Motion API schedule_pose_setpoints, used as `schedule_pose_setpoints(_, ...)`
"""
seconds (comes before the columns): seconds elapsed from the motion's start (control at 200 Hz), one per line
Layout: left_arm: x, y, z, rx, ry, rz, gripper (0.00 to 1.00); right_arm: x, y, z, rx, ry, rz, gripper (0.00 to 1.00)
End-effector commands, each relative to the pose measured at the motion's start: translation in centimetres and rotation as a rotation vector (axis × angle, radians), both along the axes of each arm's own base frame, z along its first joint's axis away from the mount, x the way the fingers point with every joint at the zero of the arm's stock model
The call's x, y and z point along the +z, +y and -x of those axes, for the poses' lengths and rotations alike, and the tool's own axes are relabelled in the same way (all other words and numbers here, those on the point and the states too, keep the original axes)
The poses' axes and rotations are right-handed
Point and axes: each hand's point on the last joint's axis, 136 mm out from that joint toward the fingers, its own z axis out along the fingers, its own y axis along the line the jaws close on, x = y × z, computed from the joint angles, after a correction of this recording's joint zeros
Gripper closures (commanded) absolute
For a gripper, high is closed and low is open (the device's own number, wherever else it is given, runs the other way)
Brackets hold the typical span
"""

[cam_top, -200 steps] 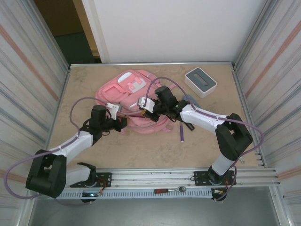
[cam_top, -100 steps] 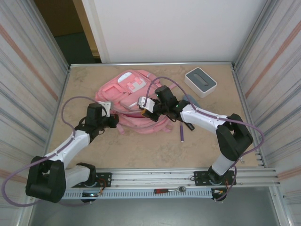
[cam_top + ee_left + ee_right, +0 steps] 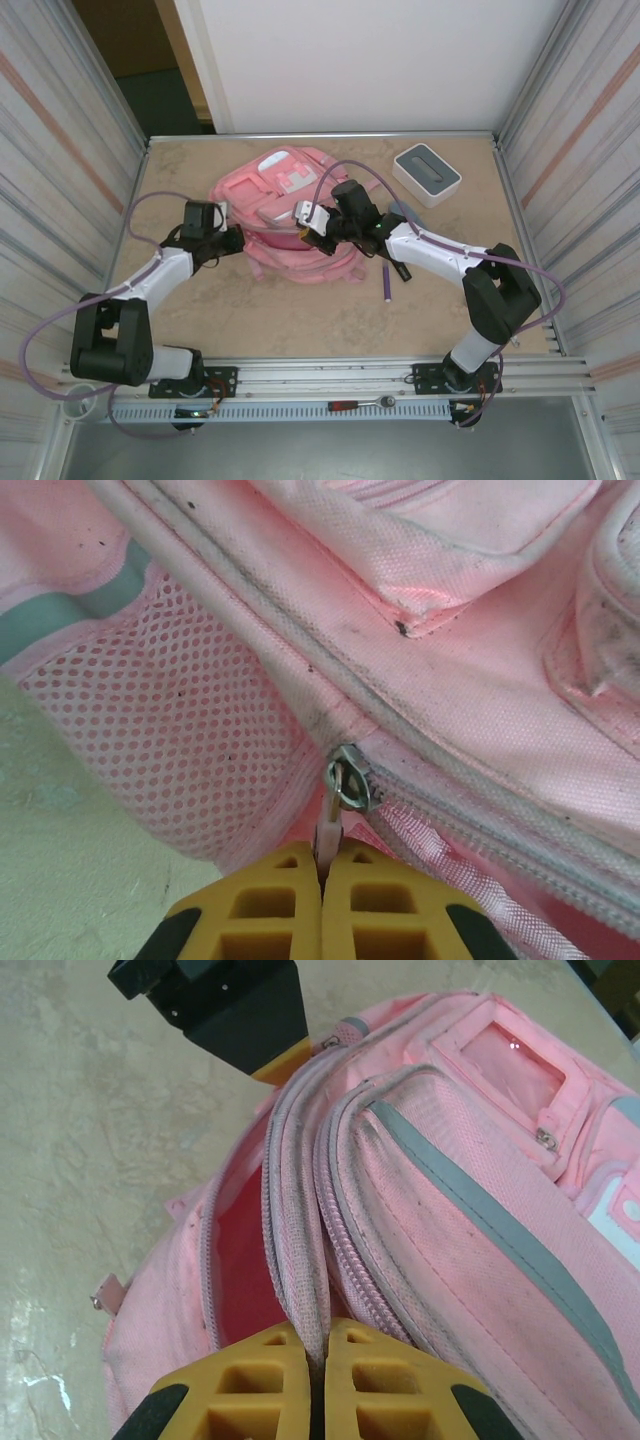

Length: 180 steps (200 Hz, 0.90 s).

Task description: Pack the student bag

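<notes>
Broadly, the beige stone-patterned counter (image 3: 300, 320) carries everything, and both arms reach across it from the near edge. The student bag (image 3: 262, 200) lies flat on the counter directly under and between the two tools, its front pockets facing up and its white patch on the side away from the arms. From the right wrist, the bag (image 3: 480, 1220) shows its main compartment gaping in a slit just left of the right tool, with pink lining inside.

A white-and-grey box (image 3: 427, 172) sits well apart from the right tool, beyond it and off to its right, clear of the bag.

The right tool (image 3: 305, 225) is at the bag's near right part; its yellow fingers (image 3: 275, 1370) are pressed together on a fold of the bag's fabric, the band beside the open zip. The left tool (image 3: 228, 238) meets the bag's left edge, and it appears across the bag from the right tool (image 3: 317, 1345) as a black body with a yellow tip. Close up, the left tool (image 3: 322, 875) is clamped on the zipper pull (image 3: 328, 830), which hangs from a metal slider beside a mesh side pocket (image 3: 170, 730).

A purple pen (image 3: 386, 283) lies on the counter in front of and to the right of the right tool.
</notes>
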Motion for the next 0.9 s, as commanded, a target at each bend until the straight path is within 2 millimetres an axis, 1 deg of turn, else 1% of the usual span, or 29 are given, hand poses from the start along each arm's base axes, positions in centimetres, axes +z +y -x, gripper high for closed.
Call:
schedule_pose_setpoints(0.0,-0.2,5.4,0.6,0.215,0.023,-0.133,0.81,4.3,0.7,-0.1,-0.025,-0.003,-0.083,0.98)
schedule_pose_setpoints(0.055,1.2,5.2,1.1,0.198,-0.032,-0.117,0.64,4.6,1.1,-0.5,-0.031,0.002,-0.076,0.97)
schedule_pose_setpoints(0.07,1.7,5.1,1.3,0.192,-0.051,-0.108,0.59,4.5,1.2,-0.5,-0.035,0.008,-0.073,0.96)
schedule_pose_setpoints(0.155,4.5,4.2,2.2,0.147,-0.185,-0.067,0.36,5.5,1.8,-1.5,-0.055,0.025,-0.087,0.94)
schedule_pose_setpoints(0.205,6.6,3.5,2.6,0.117,-0.284,-0.044,0.27,6.0,2.4,-1.9,-0.058,0.055,-0.103,0.92)
schedule_pose_setpoints(0.225,7.3,3.2,2.8,0.104,-0.320,-0.037,0.24,6.5,2.7,-2.1,-0.056,0.066,-0.112,0.92)
schedule_pose_setpoints(0.291,9.9,1.9,3.2,0.028,-0.464,-0.022,0.19,7.2,3.8,-2.1,-0.036,0.116,-0.117,0.90)
schedule_pose_setpoints(0.381,12.8,0.0,3.7,-0.084,-0.638,-0.035,0.16,8.3,4.6,-2.1,-0.024,0.134,-0.133,0.89)
schedule_pose_setpoints(0.436,13.8,-1.0,3.7,-0.155,-0.718,-0.074,0.16,8.8,4.6,-2.3,-0.025,0.143,-0.149,0.89)
schedule_pose_setpoints(0.496,14.5,-2.3,3.6,-0.253,-0.803,-0.138,0.16,9.5,4.5,-2.5,-0.022,0.162,-0.172,0.89)
schedule_pose_setpoints(0.576,14.8,-4.3,3.6,-0.396,-0.918,-0.253,0.16,10.1,4.4,-2.4,-0.003,0.202,-0.201,0.89)
schedule_pose_setpoints(0.646,14.9,-5.1,3.1,-0.460,-0.968,-0.349,0.14,10.4,4.5,-2.1,0.019,0.223,-0.214,0.89)
schedule_pose_setpoints(0.716,14.8,-5.8,2.1,-0.534,-0.968,-0.412,0.13,10.6,4.7,-1.6,0.044,0.231,-0.218,0.89)
schedule_pose_setpoints(0.797,14.5,-6.6,0.9,-0.611,-0.940,-0.467,0.13,10.6,4.7,-1.6,0.054,0.229,-0.218,0.89)
schedule_pose_setpoints(0.897,14.9,-6.6,-0.8,-0.602,-0.939,-0.506,0.14,10.8,4.6,-1.6,0.058,0.231,-0.221,0.90)
